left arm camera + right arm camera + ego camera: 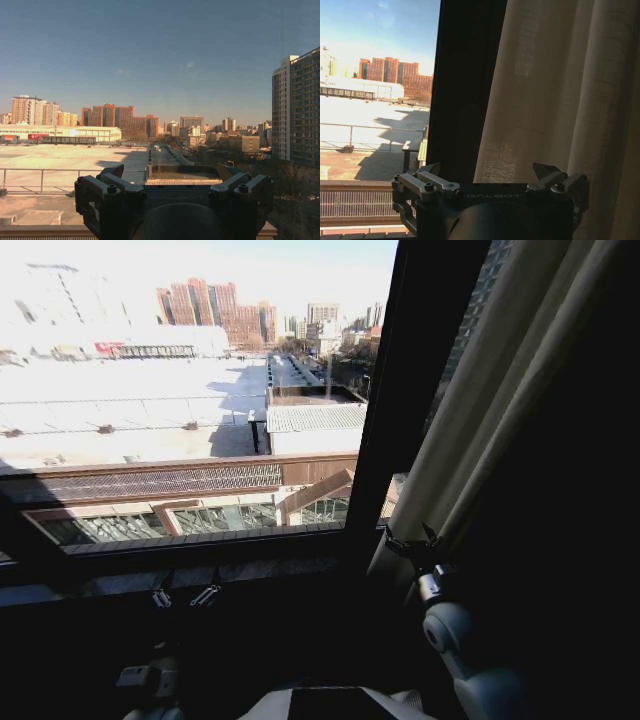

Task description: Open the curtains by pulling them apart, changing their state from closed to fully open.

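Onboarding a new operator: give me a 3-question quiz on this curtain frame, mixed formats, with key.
1. True or false: the sheer curtain covers the whole window pane.
2. Which gripper is right beside the curtain fabric? A) left gripper B) right gripper
3. Fill in: in the right wrist view, the right gripper's fingers stand ____ with no fabric between them.

Key: 1 false, it is bunched at the robot's right, past the dark window frame. 2 B. 3 open.

You were in an upper-floor room in a city: the window (180,420) looked down over rooftops (150,400) toward distant high-rises (120,120), with sheer curtains (560,100) beside its dark frame (400,390).
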Controlling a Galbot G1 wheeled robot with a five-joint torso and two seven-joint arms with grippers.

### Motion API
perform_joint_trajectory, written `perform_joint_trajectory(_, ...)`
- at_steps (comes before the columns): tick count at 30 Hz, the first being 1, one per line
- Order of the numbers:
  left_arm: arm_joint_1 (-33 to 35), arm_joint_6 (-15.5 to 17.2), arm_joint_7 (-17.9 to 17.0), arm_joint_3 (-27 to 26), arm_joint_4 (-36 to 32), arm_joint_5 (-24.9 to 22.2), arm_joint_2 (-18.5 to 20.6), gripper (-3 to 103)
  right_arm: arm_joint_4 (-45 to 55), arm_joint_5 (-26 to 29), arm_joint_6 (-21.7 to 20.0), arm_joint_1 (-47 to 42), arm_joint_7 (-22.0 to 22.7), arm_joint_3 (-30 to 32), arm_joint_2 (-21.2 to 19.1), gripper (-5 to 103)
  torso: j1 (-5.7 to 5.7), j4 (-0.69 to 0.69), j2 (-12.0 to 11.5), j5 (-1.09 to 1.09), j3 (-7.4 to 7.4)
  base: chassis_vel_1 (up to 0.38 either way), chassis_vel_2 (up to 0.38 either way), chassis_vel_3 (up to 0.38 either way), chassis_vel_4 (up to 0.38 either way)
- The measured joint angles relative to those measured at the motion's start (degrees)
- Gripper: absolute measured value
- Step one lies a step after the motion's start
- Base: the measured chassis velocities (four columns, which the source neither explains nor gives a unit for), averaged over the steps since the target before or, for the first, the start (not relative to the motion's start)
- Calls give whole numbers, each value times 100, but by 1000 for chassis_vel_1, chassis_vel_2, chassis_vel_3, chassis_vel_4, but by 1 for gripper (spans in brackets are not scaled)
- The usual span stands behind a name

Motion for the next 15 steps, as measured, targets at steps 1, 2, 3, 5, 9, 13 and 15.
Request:
perform_joint_trajectory(1,-1,0,0,-2,0,0,0,100,50,41,-61,-25,66,28,-31,100,0,0,0,0,0,0,0,0,0)
perform_joint_trajectory(2,-2,0,0,-5,-3,0,0,100,84,78,-121,-31,137,41,-50,100,0,0,0,0,0,0,0,0,0)
perform_joint_trajectory(3,-2,0,0,-5,-3,0,0,100,84,78,-121,-31,137,41,-50,100,0,0,0,0,0,0,0,0,0)
perform_joint_trajectory(5,-4,2,-3,-12,-23,0,0,100,105,126,-248,-1,364,62,-65,100,-1,0,0,0,-1,0,0,0,0)
perform_joint_trajectory(9,-10,16,-10,-22,-51,0,1,100,8,145,-503,128,819,126,-30,100,-1,1,0,-1,-1,0,0,0,0)
perform_joint_trajectory(13,-26,23,-13,-31,-55,1,1,100,-200,145,-612,270,1127,192,56,100,0,0,0,0,0,0,0,0,0)
perform_joint_trajectory(15,-35,26,-13,-26,-55,3,1,100,-327,143,-625,362,1153,207,92,100,0,0,0,0,0,0,0,0,0)
